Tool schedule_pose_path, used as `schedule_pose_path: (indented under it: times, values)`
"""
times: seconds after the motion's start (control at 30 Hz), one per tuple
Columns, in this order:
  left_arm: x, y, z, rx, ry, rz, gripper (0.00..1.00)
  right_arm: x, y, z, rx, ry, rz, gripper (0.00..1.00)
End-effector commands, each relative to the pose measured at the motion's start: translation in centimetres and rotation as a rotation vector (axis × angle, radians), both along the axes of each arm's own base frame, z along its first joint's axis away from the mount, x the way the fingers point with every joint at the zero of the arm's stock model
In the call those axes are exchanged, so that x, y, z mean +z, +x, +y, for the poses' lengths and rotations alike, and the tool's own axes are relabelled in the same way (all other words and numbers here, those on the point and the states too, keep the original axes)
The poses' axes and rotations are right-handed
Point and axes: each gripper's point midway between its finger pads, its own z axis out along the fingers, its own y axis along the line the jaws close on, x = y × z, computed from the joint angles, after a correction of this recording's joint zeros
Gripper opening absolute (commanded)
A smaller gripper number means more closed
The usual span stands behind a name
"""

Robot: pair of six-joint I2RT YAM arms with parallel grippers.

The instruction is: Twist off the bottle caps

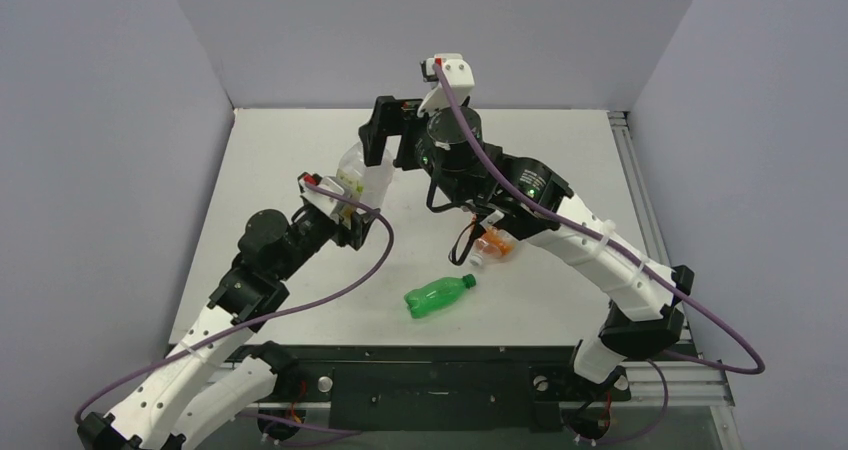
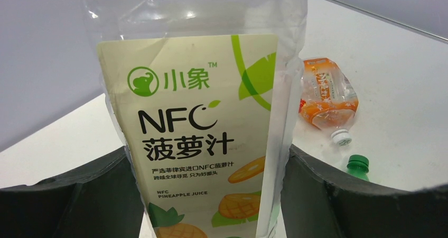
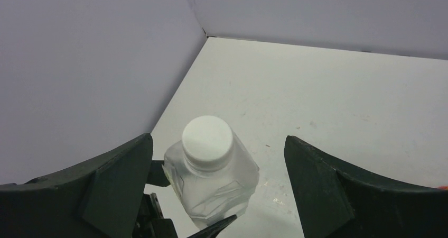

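My left gripper (image 1: 352, 208) is shut on the clear squarish bottle (image 1: 362, 178) and holds it upright above the table; its white pineapple-juice label (image 2: 201, 137) fills the space between the fingers (image 2: 208, 161). My right gripper (image 1: 384, 138) is open above the bottle's top. In the right wrist view its white cap (image 3: 207, 141) is still on and sits between the spread fingers (image 3: 217, 143), nearer the left one and untouched. The orange bottle (image 1: 492, 245) lies on the table with its white cap (image 2: 341, 137) on. The green bottle (image 1: 438, 296) lies nearby with its green cap (image 2: 357, 164) on.
Grey walls close in the white table (image 1: 560, 160) at the back and both sides. The right arm's forearm (image 1: 590, 245) passes over the orange bottle. A black rail (image 1: 430, 365) runs along the near edge by the arm bases.
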Motion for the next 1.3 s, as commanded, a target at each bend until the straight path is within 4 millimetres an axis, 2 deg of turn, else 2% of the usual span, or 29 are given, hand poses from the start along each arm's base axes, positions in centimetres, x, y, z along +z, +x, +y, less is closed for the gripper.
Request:
schedule_pose_path:
  times: [0.0, 0.23, 0.4, 0.63, 0.7, 0.77, 0.93, 1.03, 1.1, 1.2, 1.27]
  values:
    - [1.8, -0.1, -0.3, 0.001, -0.007, -0.068, 0.00, 2.2, 0.7, 0.5, -0.014, 0.038, -0.047, 0.89]
    - [2.5, -0.1, -0.3, 0.009, -0.006, -0.086, 0.00, 1.4, 1.6, 1.5, -0.003, 0.030, -0.021, 0.84]
    - [2.7, 0.0, -0.3, 0.009, -0.007, -0.094, 0.00, 0.6, 2.2, 1.4, 0.004, 0.023, 0.002, 0.80]
    - [2.7, 0.1, -0.2, 0.020, -0.007, -0.092, 0.00, 0.5, 2.5, 0.9, 0.013, 0.042, 0.018, 0.60]
    - [2.7, 0.2, -0.1, 0.030, -0.010, -0.087, 0.00, 0.4, 2.4, 1.0, 0.021, 0.042, 0.024, 0.59]
    - [2.6, 0.3, 0.0, 0.039, -0.015, -0.079, 0.00, 0.3, 2.3, 1.1, 0.025, 0.046, 0.029, 0.60]
    - [2.2, 0.4, -0.1, 0.039, -0.018, -0.055, 0.00, -0.2, 2.1, 1.4, 0.033, 0.056, 0.036, 0.70]
    - [2.3, 0.4, -0.1, 0.040, -0.019, -0.052, 0.00, -0.3, 2.1, 1.8, 0.044, 0.056, 0.035, 0.71]
    - [2.4, 0.4, -0.1, 0.040, -0.021, -0.055, 0.00, -0.5, 2.1, 1.8, 0.041, 0.050, 0.038, 0.69]
    - [2.4, 0.4, -0.1, 0.041, -0.018, -0.055, 0.00, -0.4, 2.2, 1.5, 0.032, 0.048, 0.031, 0.57]
    - [2.2, 0.4, -0.1, 0.039, -0.017, -0.053, 0.00, 0.0, 2.2, 1.2, 0.028, 0.051, 0.022, 0.53]
